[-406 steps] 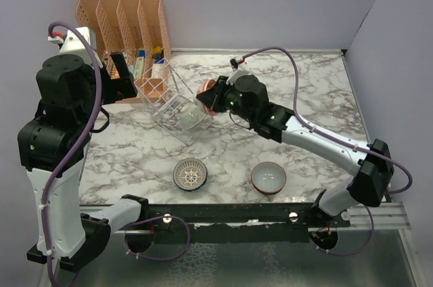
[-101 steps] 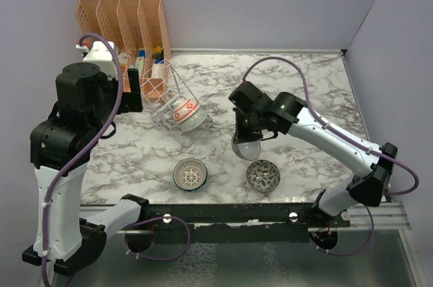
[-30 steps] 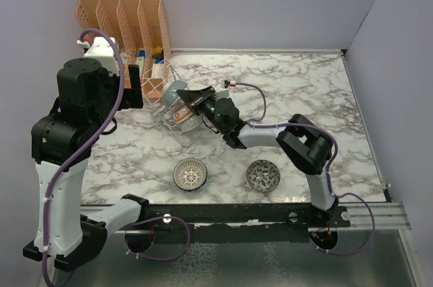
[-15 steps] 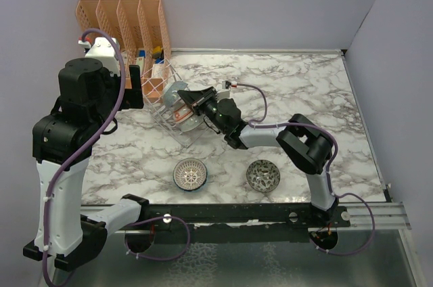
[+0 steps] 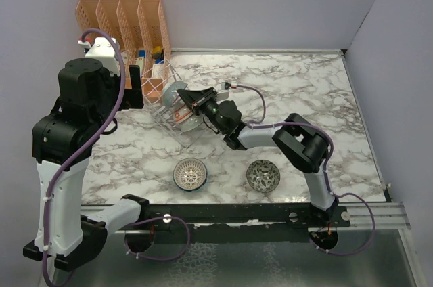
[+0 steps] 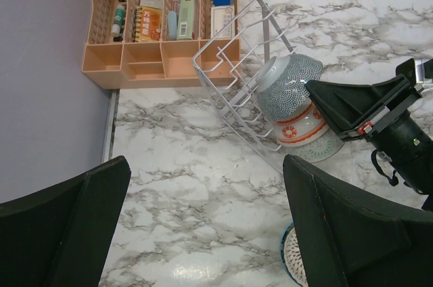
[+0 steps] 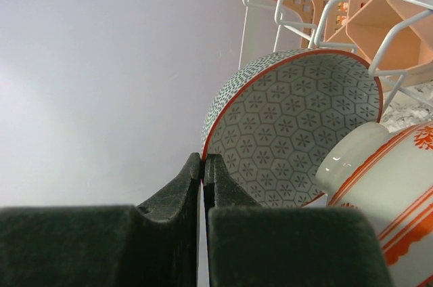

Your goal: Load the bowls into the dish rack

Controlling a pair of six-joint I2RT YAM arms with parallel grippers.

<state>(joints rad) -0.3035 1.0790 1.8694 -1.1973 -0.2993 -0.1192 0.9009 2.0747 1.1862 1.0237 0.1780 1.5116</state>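
Now the right claw (image 7: 203,160) is reaching across to the dish rack (image 5: 169,107), which sits tilted on the marble bench (image 5: 304,84), just in front of the orange organizer (image 5: 125,19). Look at the wrist view: both fingers are pressed together on the thin edge of the red-rimmed bowl (image 7: 298,131), nipping it right at the rim. That bowl is on its side in the open mouth of the wire rack. Its foot points up towards the organizer, and its patterned inside faces the claw.

Right against it, lower down in the rack, lies the orange-banded bowl (image 6: 298,121), white, with a pale green bowl behind it. The two are touching, the banded one tucked against the mouth of the red-rimmed one.

Over on the other side, the left claw (image 6: 206,162) hangs high above the bench with its fingers spread wide and nothing between them. It looks down on the rack from the organizer side.

Out on the open bench, well apart from the rack and nearer the arm bases, are two more bowls. The lattice bowl (image 5: 190,173) stands upright, and to its right is the dark leaf-patterned bowl (image 5: 262,175).
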